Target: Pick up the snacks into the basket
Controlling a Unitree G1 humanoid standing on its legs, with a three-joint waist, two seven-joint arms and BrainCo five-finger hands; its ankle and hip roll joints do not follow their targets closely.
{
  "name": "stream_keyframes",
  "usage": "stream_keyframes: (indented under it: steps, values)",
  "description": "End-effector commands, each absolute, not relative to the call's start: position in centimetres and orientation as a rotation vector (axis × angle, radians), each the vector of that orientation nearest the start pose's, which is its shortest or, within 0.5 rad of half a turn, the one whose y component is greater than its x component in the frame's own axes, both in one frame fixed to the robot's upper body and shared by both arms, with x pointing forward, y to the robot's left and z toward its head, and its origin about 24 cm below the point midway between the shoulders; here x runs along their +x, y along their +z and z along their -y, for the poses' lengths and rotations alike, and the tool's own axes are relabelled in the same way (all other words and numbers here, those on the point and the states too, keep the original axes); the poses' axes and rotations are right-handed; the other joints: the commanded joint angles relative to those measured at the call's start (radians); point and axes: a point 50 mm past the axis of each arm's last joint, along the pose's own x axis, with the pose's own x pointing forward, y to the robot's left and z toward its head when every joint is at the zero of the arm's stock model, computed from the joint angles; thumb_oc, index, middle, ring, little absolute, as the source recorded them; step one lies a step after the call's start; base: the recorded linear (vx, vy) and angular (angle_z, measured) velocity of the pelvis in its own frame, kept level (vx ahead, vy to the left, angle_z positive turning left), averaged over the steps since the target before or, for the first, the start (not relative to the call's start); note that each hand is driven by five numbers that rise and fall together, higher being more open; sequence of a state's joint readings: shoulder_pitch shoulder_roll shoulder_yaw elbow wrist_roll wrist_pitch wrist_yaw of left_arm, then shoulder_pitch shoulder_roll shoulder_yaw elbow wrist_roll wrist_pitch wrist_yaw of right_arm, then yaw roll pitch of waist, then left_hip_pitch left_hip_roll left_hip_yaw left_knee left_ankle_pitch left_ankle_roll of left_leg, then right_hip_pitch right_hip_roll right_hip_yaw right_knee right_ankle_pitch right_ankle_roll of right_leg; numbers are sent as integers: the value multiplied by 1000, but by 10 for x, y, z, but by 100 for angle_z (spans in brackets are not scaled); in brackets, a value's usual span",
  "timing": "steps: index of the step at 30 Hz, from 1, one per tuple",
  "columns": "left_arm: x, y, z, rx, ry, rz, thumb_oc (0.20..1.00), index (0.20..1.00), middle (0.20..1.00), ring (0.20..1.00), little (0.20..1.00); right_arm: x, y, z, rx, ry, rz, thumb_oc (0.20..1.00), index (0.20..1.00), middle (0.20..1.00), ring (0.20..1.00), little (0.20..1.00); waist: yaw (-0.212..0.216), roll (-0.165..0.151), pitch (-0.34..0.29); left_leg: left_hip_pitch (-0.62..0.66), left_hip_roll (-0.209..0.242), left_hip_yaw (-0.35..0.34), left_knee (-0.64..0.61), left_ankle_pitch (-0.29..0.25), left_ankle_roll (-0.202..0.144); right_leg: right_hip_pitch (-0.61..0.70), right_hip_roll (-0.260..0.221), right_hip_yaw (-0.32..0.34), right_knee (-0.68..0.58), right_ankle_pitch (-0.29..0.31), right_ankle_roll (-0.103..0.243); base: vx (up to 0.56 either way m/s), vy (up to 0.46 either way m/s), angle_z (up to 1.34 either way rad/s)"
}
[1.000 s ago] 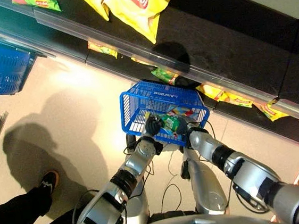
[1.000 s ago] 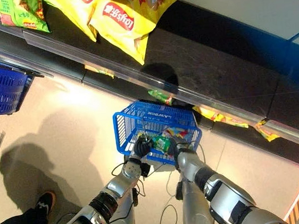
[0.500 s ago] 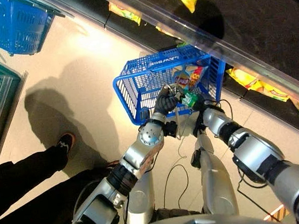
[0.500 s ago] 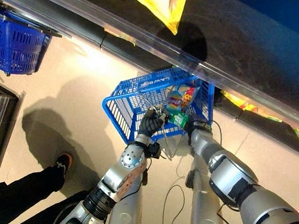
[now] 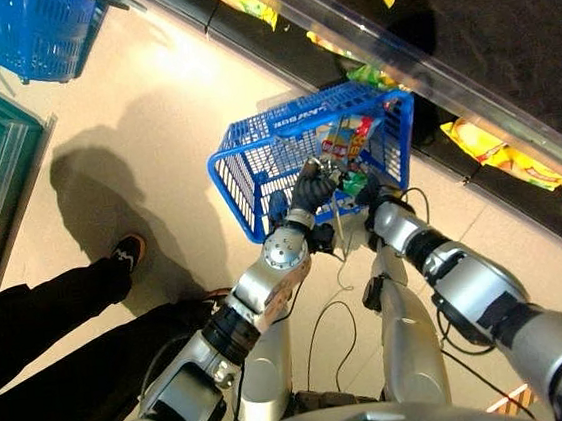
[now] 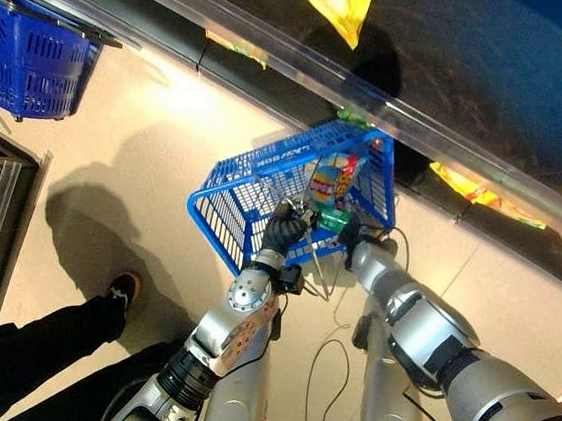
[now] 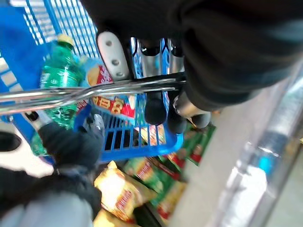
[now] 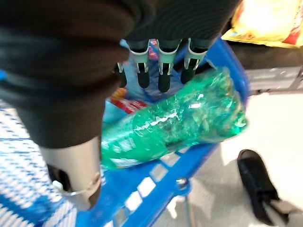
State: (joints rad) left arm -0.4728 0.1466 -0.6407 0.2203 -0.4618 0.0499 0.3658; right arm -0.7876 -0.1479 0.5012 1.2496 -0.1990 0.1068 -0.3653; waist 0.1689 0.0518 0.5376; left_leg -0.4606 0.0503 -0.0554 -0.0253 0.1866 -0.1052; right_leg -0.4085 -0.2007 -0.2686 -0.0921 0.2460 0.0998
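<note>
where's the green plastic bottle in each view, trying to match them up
Left eye view: green plastic bottle at the basket's near rim, between the two hands.
Right eye view: same spot, by the right hand.
Left wrist view: upright-looking bottle past the metal handle that the left hand grips.
Right wrist view: large, lying under the right hand's fingers.
Shared landmark: the blue plastic basket.

The robot is showing a silver-grey left arm and right arm, rounded, with black bands at the joints. A dark ribbed cover is wrapping the left hand and the right hand. The silver fingers are ending in dark tips.
</note>
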Motion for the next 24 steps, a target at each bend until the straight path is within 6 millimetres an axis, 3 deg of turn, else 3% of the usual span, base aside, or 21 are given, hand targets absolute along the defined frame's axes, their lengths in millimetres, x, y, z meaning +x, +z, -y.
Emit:
stream_keyframes:
  steps: [1,7,12,13,14,18,20,21,22,24]
  values:
    - [287,124,2,-140,-418,198,200,200,200,200,200,336,-21,157,-816,-60,-474,1000,1000,1000,1000,1000,-25,56,-18,53,-43,30,-62,-24,0,31,-48,25,11,-3,92,39,-4,6]
    - [308,75,-37,18,-255,38,200,200,200,200,200,310,-49,177,-768,-82,-602,1000,1000,1000,1000,1000,-52,37,-18,187,-37,31,-62,-46,6,161,-43,20,19,-40,87,75,-12,0]
    - [307,30,-64,141,-168,-121,200,200,200,200,200,290,-66,190,-706,-126,-684,1000,1000,1000,1000,1000,-68,34,-48,256,-34,24,-62,-66,15,220,-37,19,39,-74,79,76,-4,-4]
    - [307,30,-64,141,-168,-121,200,200,200,200,200,290,-66,190,-706,-126,-684,1000,1000,1000,1000,1000,-68,34,-48,256,-34,24,-62,-66,15,220,-37,19,39,-74,79,92,11,-4]
    - [301,7,-78,204,-124,-202,200,200,200,200,200,279,-76,193,-678,-140,-726,1000,1000,1000,1000,1000,-74,32,-69,280,-33,26,-62,-75,19,235,-35,20,47,-86,75,101,10,-1]
    - [276,-51,-107,299,-40,-449,200,200,200,200,200,253,-96,197,-642,-143,-807,1000,1000,1000,1000,1000,-95,24,-124,325,-25,33,-62,-94,23,272,-25,27,52,-107,69,137,3,0]
    - [260,-75,-122,387,-13,-561,200,200,200,200,200,236,-106,200,-632,-146,-852,1000,1000,1000,1000,1000,-108,16,-160,345,-19,33,-62,-103,23,292,-19,28,45,-113,68,125,-17,-1]
    - [260,-75,-122,387,-13,-561,200,200,200,200,200,236,-106,200,-632,-146,-852,1000,1000,1000,1000,1000,-108,16,-160,345,-19,33,-62,-103,23,293,-19,28,45,-113,68,146,-35,-5]
    - [242,-96,-139,410,42,-689,200,200,200,200,200,222,-115,203,-631,-140,-895,1000,1000,1000,1000,1000,-114,8,-193,360,-15,35,-62,-108,22,311,-13,27,40,-121,67,132,-40,-7]
    - [218,-117,-157,363,109,-832,200,200,200,200,200,203,-125,210,-624,-145,-951,1000,1000,1000,1000,1000,-122,-2,-232,377,-7,36,-62,-115,20,331,-5,29,37,-131,65,142,-51,-8]
